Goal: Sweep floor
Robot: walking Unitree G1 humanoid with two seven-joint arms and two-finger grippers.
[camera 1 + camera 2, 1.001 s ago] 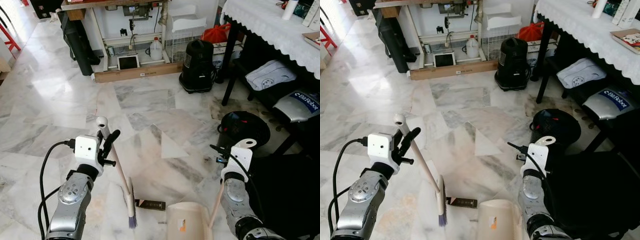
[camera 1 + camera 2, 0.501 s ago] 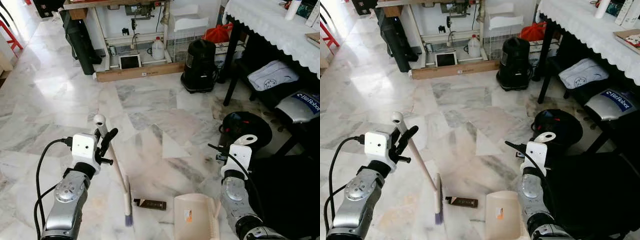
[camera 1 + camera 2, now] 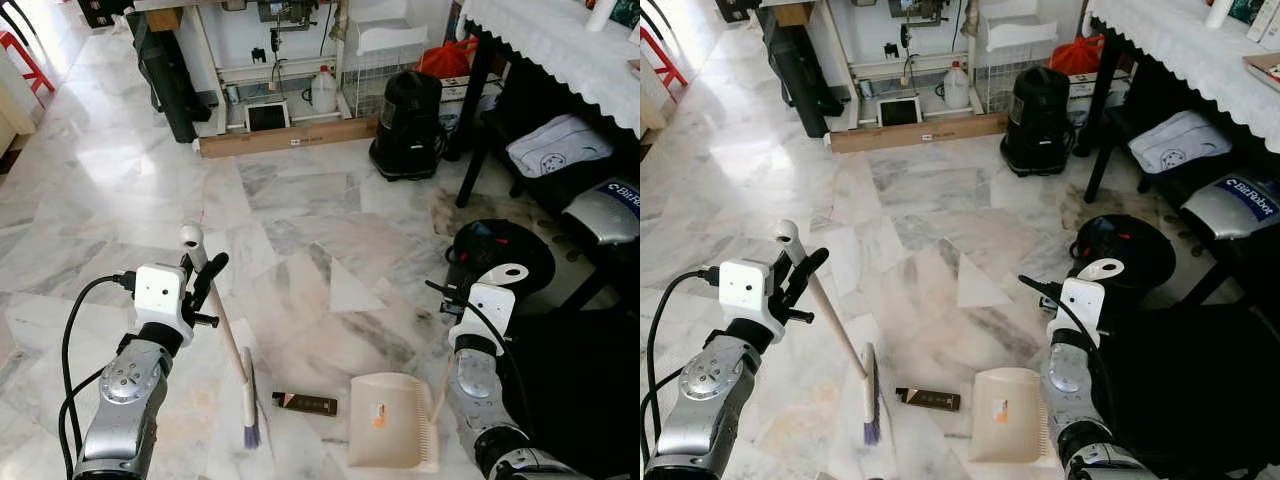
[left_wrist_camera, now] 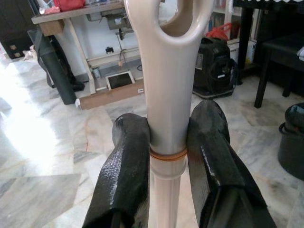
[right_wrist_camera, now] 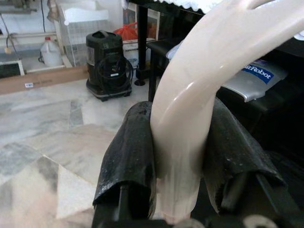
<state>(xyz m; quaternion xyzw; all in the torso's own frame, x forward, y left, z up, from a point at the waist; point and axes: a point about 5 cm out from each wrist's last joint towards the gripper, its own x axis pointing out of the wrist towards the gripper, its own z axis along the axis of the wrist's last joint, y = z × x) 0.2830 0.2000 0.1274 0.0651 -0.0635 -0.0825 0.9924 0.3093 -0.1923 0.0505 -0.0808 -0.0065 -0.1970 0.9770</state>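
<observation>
My left gripper is shut on the cream broom handle, just below its looped end. The broom slants down to its head, whose purple bristles rest on the marble floor. A dark flat strip of litter lies just right of the broom head. Right of the strip, the cream dustpan sits flat on the floor. Its mouth faces left. My right gripper is shut on the dustpan's curved handle.
A black canister vacuum and a long cardboard box stand at the back by a work table. A round black appliance and a dark table with a white cloth crowd the right. Open marble floor lies ahead.
The dustpan has gone from tipped up near me to lying flat on the floor beside the dark strip. The broom head has hardly moved. The view has shifted slightly.
</observation>
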